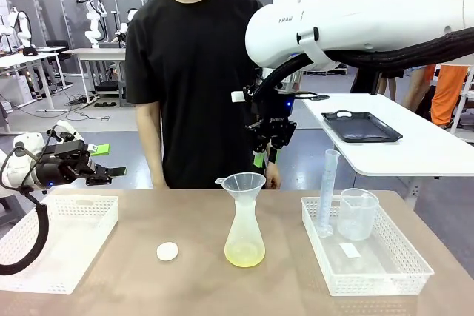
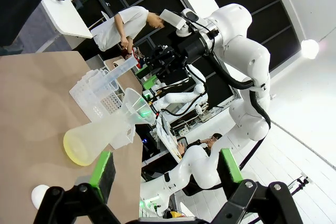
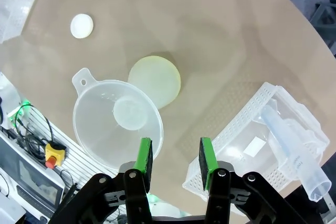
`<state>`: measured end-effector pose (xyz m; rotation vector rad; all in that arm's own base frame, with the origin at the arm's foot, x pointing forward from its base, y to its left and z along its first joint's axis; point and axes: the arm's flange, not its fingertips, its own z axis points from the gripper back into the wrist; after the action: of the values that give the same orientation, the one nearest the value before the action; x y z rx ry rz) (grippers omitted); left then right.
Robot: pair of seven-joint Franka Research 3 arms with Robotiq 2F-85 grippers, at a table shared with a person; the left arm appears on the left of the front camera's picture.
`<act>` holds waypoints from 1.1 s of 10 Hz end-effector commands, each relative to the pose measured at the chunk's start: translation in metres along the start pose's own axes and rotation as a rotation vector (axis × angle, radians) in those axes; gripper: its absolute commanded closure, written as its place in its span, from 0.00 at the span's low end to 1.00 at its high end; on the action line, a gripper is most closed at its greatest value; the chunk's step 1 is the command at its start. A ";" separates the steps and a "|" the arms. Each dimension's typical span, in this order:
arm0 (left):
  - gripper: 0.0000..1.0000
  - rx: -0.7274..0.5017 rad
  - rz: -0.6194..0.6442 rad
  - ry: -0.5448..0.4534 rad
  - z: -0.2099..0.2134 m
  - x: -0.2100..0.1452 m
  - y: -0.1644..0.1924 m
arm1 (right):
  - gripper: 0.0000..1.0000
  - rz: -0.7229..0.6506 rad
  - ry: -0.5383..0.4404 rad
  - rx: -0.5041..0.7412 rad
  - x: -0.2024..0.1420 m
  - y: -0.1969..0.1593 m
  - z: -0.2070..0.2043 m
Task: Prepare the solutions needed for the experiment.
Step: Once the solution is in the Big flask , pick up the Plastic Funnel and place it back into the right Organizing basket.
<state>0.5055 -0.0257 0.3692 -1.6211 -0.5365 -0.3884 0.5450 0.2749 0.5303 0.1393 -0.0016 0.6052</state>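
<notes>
A white plastic basket (image 1: 59, 238) stands at the left edge of the desk (image 1: 192, 290). Above its far side hangs the left gripper (image 1: 109, 162), turned on its side and pointing toward the middle. Its jaws stand wide apart and hold nothing.

Farther right, a small white round disc (image 1: 167, 251) lies flat on the desk, near the flask but not touching it. In the middle stands a clear conical flask (image 1: 244, 231), upright, with a clear plastic funnel (image 1: 243, 181) sitting in its neck. The solution (image 1: 244, 257), a pale yellow-green liquid, forms a shallow layer at the bottom of this flask. Behind it, a person (image 1: 192, 72) in a black T-shirt stands at the far side of the desk.

The right gripper (image 1: 264, 159) hangs above the funnel and points down. In the right wrist view its green pads are a narrow gap apart with nothing between them, and the funnel's rim is just beside them.

At the right, a second white basket (image 1: 385, 275) holds an upright graduated cylinder (image 1: 327, 186) and a clear beaker (image 1: 358, 214), which stand just beside each other.
</notes>
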 end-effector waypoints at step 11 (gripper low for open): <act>0.00 0.018 -0.006 0.013 -0.001 -0.002 -0.001 | 0.53 -0.128 0.047 0.088 -0.009 0.014 -0.042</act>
<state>0.5055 -0.0257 0.3692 -1.6210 -0.5365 -0.3883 0.5326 0.2836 0.4943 0.1952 0.0865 0.5284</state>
